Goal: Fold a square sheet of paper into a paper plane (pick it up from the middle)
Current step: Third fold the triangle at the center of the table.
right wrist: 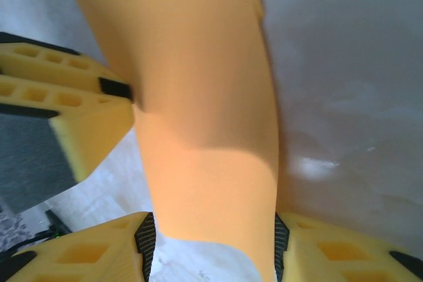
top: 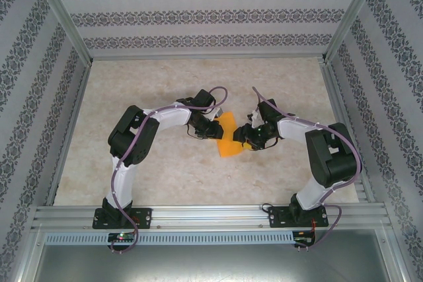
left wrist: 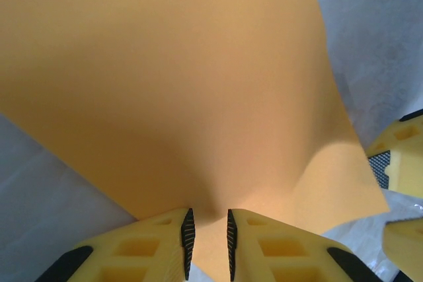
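My left gripper (left wrist: 208, 224) is partly open over the orange paper (left wrist: 165, 77). My right gripper (right wrist: 211, 237) has its jaws spread wide, with the paper between them.

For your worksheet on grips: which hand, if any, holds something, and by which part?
The left hand is partly open over the orange-yellow paper, not gripping it. The right hand is open, astride the paper without gripping it.

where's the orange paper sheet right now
The thin orange-yellow square sheet of paper is central in the top view, between the left gripper and right gripper.
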Motion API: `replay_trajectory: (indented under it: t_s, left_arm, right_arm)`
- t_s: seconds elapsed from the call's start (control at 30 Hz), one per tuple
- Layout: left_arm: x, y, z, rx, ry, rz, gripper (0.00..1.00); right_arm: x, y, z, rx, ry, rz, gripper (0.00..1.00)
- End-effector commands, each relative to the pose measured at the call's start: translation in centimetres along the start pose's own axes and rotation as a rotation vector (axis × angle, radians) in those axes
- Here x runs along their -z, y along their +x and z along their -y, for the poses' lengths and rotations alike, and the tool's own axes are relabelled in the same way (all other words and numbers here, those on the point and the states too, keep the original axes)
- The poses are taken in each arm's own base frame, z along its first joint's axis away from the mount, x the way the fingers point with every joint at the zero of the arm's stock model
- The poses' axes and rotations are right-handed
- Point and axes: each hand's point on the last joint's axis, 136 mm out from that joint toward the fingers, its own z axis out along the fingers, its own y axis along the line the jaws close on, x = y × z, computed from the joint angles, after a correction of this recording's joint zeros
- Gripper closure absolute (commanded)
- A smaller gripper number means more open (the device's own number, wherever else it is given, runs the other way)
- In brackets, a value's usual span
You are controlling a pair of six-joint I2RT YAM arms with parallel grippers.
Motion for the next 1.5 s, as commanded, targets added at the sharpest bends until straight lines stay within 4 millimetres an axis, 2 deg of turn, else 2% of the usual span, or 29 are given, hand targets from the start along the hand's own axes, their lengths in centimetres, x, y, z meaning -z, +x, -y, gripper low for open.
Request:
replay_trajectory:
  t_s: [0.0, 0.2, 0.5, 0.73, 1.0, 1.33, 1.47]
  left_arm:
    - [-1.6, 2.0, -2.0, 0.017, -0.065, -0.080, 0.75]
    - [-1.6, 2.3, -2.2, 0.013, -0.074, -0.087, 0.75]
    - [-1.6, 2.3, -2.2, 0.013, -0.075, -0.088, 0.75]
    - [-1.8, 2.4, -2.3, 0.013, -0.075, -0.094, 0.75]
    - [-1.8, 2.5, -2.4, 0.014, -0.079, -0.101, 0.75]
    - [-1.8, 2.5, -2.5, 0.012, -0.085, -0.106, 0.75]
    - [-1.8, 2.6, -2.5, 0.010, -0.086, -0.111, 0.75]
  right_arm:
    - [0.6, 0.3, -1.7, 0.015, -0.103, -0.011, 0.49]
    - [1.3, 0.1, -3.5, 0.023, -0.189, 0.000, 0.50]
    - [1.6, -0.1, -4.8, 0.016, -0.287, 0.001, 0.52]
    - [1.4, 0.1, -4.7, 0.008, -0.302, -0.002, 0.58]
    - [0.9, 0.5, -2.8, -0.007, -0.208, -0.011, 0.64]
    - [0.8, 0.9, -2.1, -0.017, -0.176, -0.015, 0.76]
    - [1.1, 1.2, -2.0, -0.014, -0.161, -0.017, 0.77]
